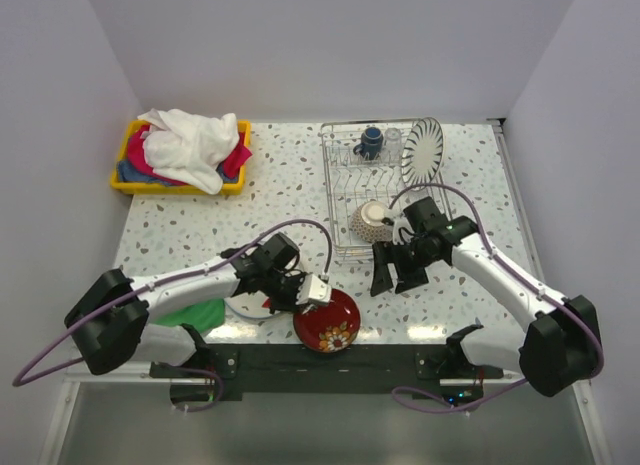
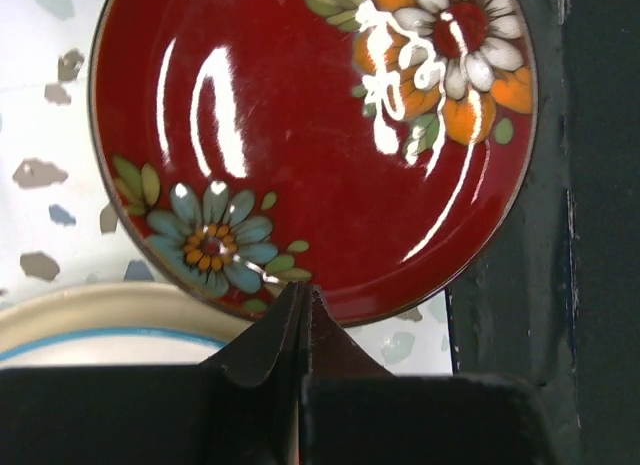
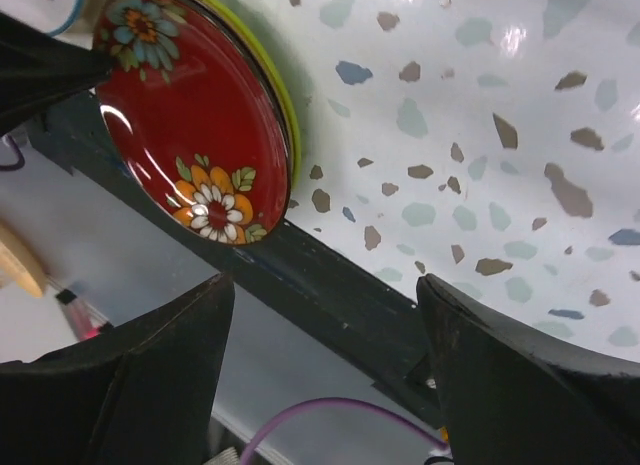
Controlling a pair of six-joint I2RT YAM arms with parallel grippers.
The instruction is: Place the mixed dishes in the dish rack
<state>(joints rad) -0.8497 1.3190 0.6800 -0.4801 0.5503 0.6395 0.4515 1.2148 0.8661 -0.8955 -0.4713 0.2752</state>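
Note:
The red floral plate (image 1: 327,323) is at the table's front edge, tilted, overlapping the black bar there; it also shows in the left wrist view (image 2: 320,135) and the right wrist view (image 3: 190,125). My left gripper (image 1: 310,305) (image 2: 303,290) is shut on its rim. A white dish with a blue ring (image 1: 250,305) (image 2: 100,330) lies beside it under the left arm. The wire dish rack (image 1: 340,200) holds the dark blue mug (image 1: 371,142), the clear glass (image 1: 393,137), the striped plate (image 1: 422,150) on edge and a patterned bowl (image 1: 372,221). My right gripper (image 1: 397,270) (image 3: 325,285) is open and empty, in front of the rack.
A yellow bin (image 1: 128,175) of cloths stands at the back left. A green cloth (image 1: 190,315) lies under the left arm. The black mounting bar (image 1: 400,357) (image 3: 350,305) runs along the table's front edge. White walls close in the table.

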